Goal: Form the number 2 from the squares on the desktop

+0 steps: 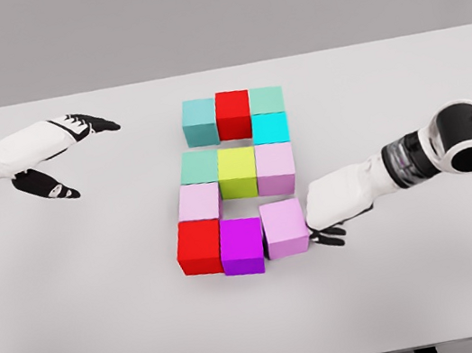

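— Where are the cubes (239, 181)?
— Mid-surface (107, 327), packed together: teal, red, green on top, cyan below the green, then teal, yellow-green, pink, a pale pink under that teal, and red, magenta, lilac (284, 227) at the bottom.
— And the hands?
— Right hand (337, 204) is beside the lilac cube, whether touching I cannot tell, fingers (329, 236) tucked low, grip unclear. Left hand (59, 157) hovers far left, fingers spread apart

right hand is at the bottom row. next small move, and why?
Probably a short nudge leftward: the right hand sits against the pale pink cube that ends the bottom row. That cube looks slightly skewed and set higher than the magenta cube beside it, so squaring it up would tidy the base of the 2. The left hand is open, well clear.
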{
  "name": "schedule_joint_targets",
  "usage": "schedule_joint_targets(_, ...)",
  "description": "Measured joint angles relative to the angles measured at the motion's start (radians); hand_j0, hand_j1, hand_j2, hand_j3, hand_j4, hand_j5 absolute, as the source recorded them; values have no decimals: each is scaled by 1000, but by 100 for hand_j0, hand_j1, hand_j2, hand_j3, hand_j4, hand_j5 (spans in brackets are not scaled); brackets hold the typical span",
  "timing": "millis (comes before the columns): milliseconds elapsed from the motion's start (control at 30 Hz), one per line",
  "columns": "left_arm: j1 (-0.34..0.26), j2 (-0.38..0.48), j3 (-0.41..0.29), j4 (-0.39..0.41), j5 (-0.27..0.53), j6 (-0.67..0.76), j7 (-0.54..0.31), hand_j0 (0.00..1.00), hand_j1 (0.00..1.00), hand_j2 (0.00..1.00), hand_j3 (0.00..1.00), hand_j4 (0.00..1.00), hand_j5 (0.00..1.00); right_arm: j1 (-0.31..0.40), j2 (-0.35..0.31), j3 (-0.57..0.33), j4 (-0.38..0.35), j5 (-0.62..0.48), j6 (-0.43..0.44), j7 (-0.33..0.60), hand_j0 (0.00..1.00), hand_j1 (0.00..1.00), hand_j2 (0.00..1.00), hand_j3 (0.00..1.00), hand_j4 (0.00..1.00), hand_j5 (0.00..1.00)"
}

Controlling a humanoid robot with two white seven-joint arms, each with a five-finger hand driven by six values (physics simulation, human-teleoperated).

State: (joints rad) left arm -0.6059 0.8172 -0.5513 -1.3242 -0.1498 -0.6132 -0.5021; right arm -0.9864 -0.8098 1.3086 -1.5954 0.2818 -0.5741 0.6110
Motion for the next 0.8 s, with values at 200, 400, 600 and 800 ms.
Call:
schedule_joint_targets(200,0,-1,0,5,0,0,0,100,100,100,100,100,100,0,0,0,-2,1,-1,0,12,12,12,12,12,12)
schedule_joint_targets(400,0,-4,0,9,0,0,0,100,100,100,100,100,100,5,1,-1,-4,-5,0,0,12,12,12,12,12,12)
schedule_joint_targets(600,-2,-4,0,11,-1,0,0,100,100,100,100,100,100,8,1,0,-5,0,-3,0,12,12,12,12,12,12)
schedule_joint_targets(800,-2,-5,0,11,-2,0,0,100,100,100,100,100,100,9,-1,0,-2,0,-2,0,12,12,12,12,12,12)
